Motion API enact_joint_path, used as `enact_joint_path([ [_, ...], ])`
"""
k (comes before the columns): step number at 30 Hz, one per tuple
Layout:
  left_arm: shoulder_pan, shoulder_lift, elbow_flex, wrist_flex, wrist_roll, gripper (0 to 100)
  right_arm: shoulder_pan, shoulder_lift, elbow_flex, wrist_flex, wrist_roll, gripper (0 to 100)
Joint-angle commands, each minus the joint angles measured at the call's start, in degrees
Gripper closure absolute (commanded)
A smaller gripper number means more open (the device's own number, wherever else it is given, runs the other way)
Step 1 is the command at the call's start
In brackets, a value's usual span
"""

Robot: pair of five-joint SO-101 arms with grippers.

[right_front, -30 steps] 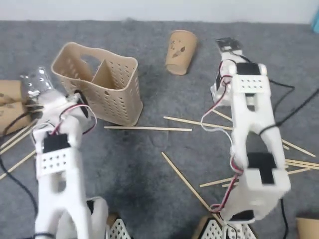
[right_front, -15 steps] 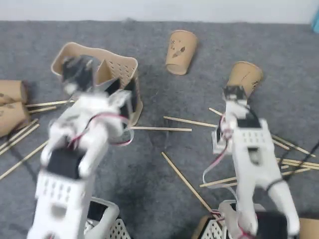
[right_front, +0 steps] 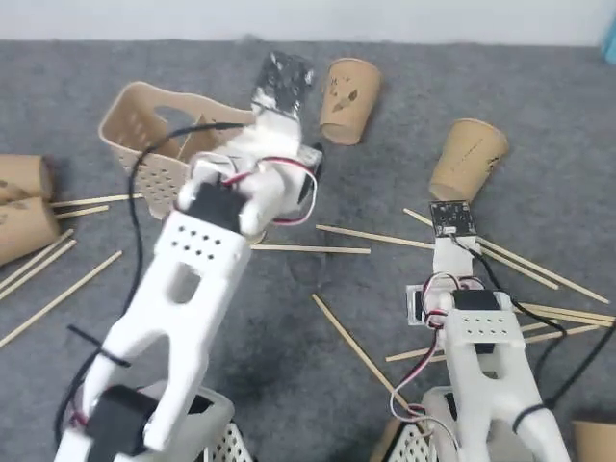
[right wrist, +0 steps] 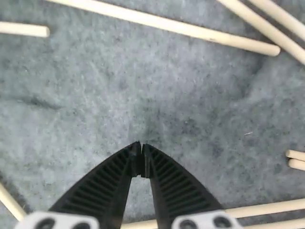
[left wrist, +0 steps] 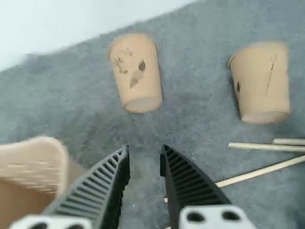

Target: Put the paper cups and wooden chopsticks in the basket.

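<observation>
Two paper cups lie on their sides on the grey carpet, one at the back centre and one at the right. My left gripper hovers between the beige basket and the back cup, open a little, with nothing in it. Two more cups lie at the left edge. Wooden chopsticks are scattered over the carpet. My right gripper points down at bare carpet among chopsticks, shut and empty.
The basket stands tilted at the back left, partly behind my left arm. Loose chopsticks lie in clusters at the far left and at the right. Another cup's rim shows at the bottom right corner.
My left arm has swung from the basket's left side across it toward the back cup. My right arm has pulled back from the far right, and the right cup has come into sight.
</observation>
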Motion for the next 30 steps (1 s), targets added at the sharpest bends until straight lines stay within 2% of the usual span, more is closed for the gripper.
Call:
enact_joint_path([
  [1, 1.41, 0.79, 11.56, -18.37, -0.88, 90, -0.22, -1.98, -0.35, -0.84, -0.09, 99.0],
  [6, 4.48, 0.79, 28.97, -52.40, -0.35, 90, -0.22, -1.98, -0.35, -0.84, -0.09, 99.0],
  [10, 9.14, 1.23, 36.62, -64.00, 3.87, 90, -0.22, -2.33, -0.26, -0.66, 0.00, 99.0],
  [12, 10.64, 1.41, 37.32, -67.08, 5.98, 90, -0.13, -2.51, -0.18, -0.40, 0.00, 99.0],
  [19, 14.42, 4.92, 33.01, -68.04, 11.87, 90, 0.31, -2.59, -0.09, -0.22, 0.00, 99.1],
  [30, 17.32, 26.29, 29.14, -81.85, 12.04, 90, -0.31, -2.59, -0.44, 0.31, 1.93, 99.0],
])
